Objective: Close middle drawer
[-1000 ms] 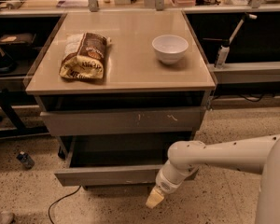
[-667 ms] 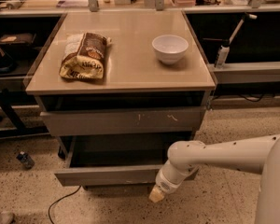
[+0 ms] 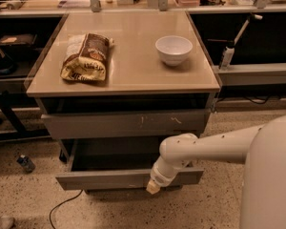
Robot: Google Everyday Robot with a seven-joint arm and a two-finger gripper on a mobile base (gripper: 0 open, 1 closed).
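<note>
The middle drawer (image 3: pixel 109 179) is pulled out from the grey cabinet. Its plain grey front panel stands well forward of the drawer above, and its dark inside (image 3: pixel 114 156) shows. My gripper (image 3: pixel 153 187) is at the end of my white arm (image 3: pixel 205 147), which reaches in from the right. The gripper's tip rests against the lower edge of the drawer's front panel, right of its middle. The upper drawer front (image 3: pixel 128 123), with small white scratch marks, also stands slightly out from the cabinet.
On the cabinet top (image 3: pixel 133 75) lie a brown snack bag (image 3: pixel 86 57) at the left and a white bowl (image 3: pixel 173 49) at the right. A cable (image 3: pixel 62 206) and a small bottle (image 3: pixel 25 163) lie on the speckled floor at the left. Benches stand behind.
The gripper tip has moved level a little toward the drawer front, to its lower edge. The drawer has not visibly moved.
</note>
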